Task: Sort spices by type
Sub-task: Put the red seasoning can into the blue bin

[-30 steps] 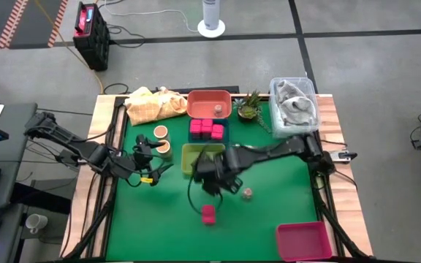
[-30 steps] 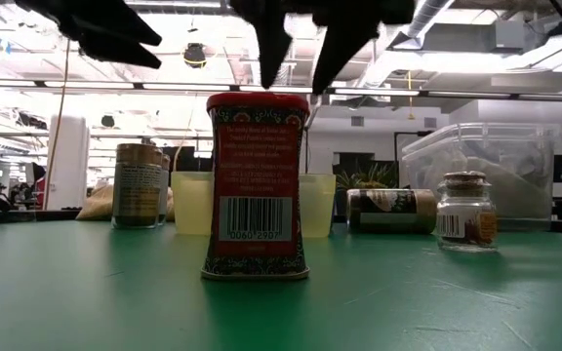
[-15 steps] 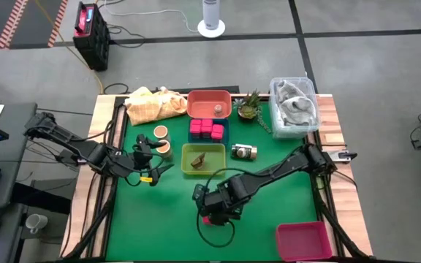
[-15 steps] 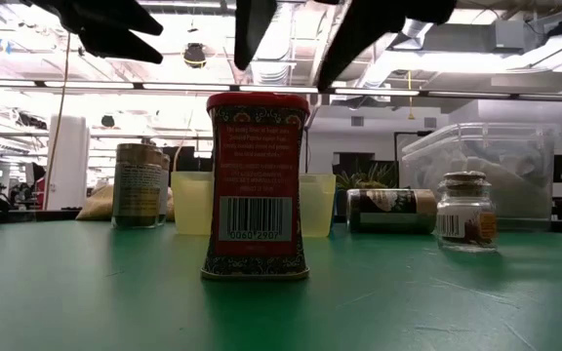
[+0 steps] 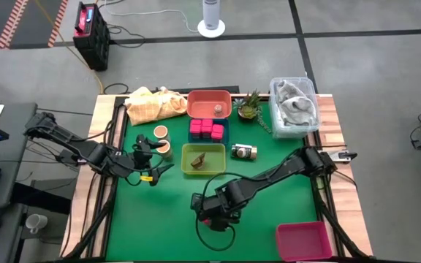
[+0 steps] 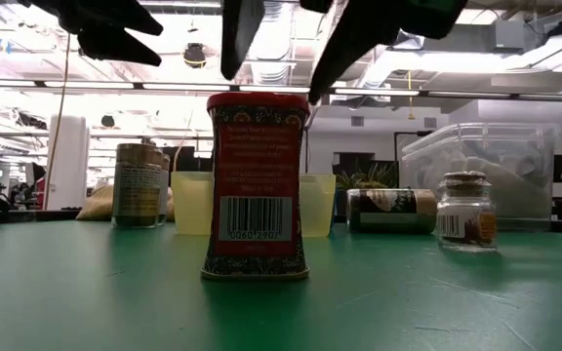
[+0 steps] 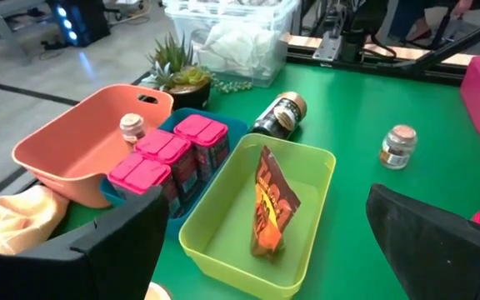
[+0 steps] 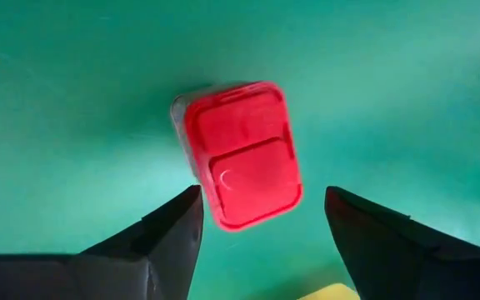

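A red tin with a pink lid [image 8: 240, 154] stands upright on the green mat [image 6: 258, 185]. My right gripper [image 8: 262, 193] hangs open just above it, one finger on either side of the lid, touching nothing; in the low view its fingers [image 6: 242, 39] end at the tin's top. More pink-lidded tins [image 7: 169, 154] sit in a blue tray. A brown packet [image 7: 269, 208] lies in the yellow-green tray [image 5: 202, 159]. Two tan round jars [image 5: 162, 139] stand near my left gripper [image 5: 148, 157], which waits open at the table's left.
A salmon bin [image 5: 209, 104] with a small jar, a spiky plant [image 5: 249, 106], a clear box [image 5: 294, 106] and a yellow cloth [image 5: 152, 104] line the far edge. A dark jar [image 5: 244, 152] lies on its side. A cork-topped jar [image 6: 466, 210] stands right of the tin. A pink bin [image 5: 303, 241] sits near right.
My right gripper has swung from beside the yellow-green tray toward the table's near edge and now hangs over the red tin, fingers astride its lid. The dark jar, covered by the arm before, shows again. The tin has stayed where it was.
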### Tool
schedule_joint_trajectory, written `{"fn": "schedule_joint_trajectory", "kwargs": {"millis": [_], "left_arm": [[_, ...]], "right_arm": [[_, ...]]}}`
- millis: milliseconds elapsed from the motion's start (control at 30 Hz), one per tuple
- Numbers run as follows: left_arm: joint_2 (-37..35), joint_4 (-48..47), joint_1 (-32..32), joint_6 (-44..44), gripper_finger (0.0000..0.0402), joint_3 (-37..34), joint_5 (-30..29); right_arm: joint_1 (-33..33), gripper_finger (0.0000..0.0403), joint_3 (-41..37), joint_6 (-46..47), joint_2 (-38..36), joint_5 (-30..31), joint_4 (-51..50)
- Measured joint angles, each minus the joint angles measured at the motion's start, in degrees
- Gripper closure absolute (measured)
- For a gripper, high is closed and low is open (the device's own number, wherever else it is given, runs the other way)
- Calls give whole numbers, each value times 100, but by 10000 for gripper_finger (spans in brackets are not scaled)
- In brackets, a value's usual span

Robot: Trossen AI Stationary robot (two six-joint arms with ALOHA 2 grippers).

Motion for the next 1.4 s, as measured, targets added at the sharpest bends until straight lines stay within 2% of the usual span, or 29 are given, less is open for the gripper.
{"fn": "schedule_joint_trajectory", "kwargs": {"millis": [933,1067,1400], "left_arm": [[3,-126,-63,-462,13,-40,30],[56,-120,-66,-480,13,-44,48],[280,-116,-178,-665,13,-44,150]], "right_arm": [[-12,117,9,-277,280,28,113],[-3,117,90,-616,412,127,119],[-136,117,125,-622,451,95,135]]}}
